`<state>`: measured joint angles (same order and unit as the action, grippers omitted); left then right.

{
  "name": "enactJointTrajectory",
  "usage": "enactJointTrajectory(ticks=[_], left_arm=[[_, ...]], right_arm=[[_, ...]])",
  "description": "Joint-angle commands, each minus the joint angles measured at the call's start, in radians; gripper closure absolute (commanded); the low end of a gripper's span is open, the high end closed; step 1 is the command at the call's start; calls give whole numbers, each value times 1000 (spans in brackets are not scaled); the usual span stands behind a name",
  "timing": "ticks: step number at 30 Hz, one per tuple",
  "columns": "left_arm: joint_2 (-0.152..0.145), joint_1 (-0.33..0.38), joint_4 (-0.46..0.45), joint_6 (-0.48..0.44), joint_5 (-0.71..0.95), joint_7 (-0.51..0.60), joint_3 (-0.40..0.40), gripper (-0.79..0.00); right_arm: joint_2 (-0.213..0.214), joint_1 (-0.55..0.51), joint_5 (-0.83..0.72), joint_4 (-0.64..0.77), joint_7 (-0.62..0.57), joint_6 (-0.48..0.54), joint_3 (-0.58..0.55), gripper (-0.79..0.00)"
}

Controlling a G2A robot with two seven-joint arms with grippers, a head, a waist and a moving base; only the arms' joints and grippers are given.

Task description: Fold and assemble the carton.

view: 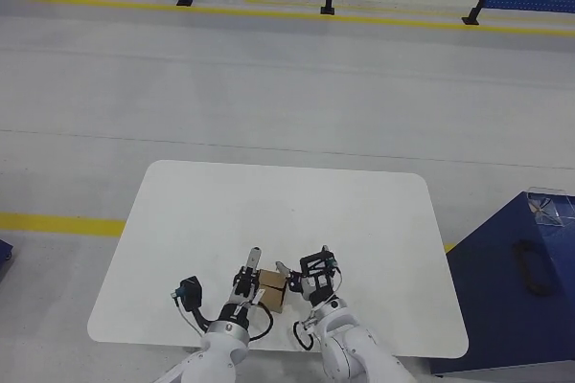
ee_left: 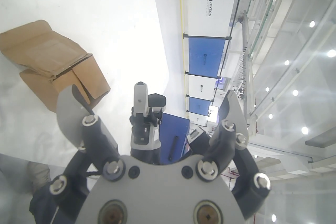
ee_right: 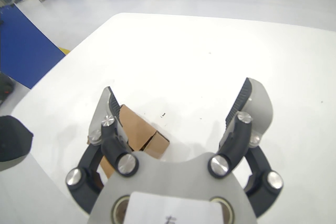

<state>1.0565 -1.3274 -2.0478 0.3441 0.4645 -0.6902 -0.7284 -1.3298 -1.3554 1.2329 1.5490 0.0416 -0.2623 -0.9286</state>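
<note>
the small brown carton (view: 272, 287) lies on the white desk (view: 268, 201) near its front edge, one end flap ajar. the left end effector (ee_left: 151, 96) hangs spread just beside it. the right end effector (ee_right: 178, 89) is spread too, one finger close to the carton.

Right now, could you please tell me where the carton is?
In the top view, the carton lies by the table's near edge, between the left end effector and the right end effector, both open.
</note>
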Motion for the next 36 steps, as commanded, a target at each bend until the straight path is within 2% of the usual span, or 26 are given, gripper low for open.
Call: enactJointTrajectory(ticks=[1,6,8,12,18,29,36], left_arm=[[-1,-38,16,-99,-29,42,-5,-785],[-14,-154,98,-394,-67,156,-48,-785],[-17,-187,127,-469,-42,186,-80,-785],[-15,-224,175,-543,-1,210,-120,-785],[4,-216,239,-538,11,215,-126,-785],[72,-127,365,-513,20,129,-65,-785],[111,-79,438,-513,110,90,-74,-785]], right_arm=[[-2,-3,-7,-12,-6,9,7,-785],[-9,0,39,-71,27,28,28,-785],[-12,1,26,-84,33,36,27,-785],[-18,3,21,-109,47,35,25,-785],[-28,10,49,-135,53,20,39,-785],[-41,25,83,-163,31,16,41,-785],[-46,28,116,-170,10,16,40,-785]])
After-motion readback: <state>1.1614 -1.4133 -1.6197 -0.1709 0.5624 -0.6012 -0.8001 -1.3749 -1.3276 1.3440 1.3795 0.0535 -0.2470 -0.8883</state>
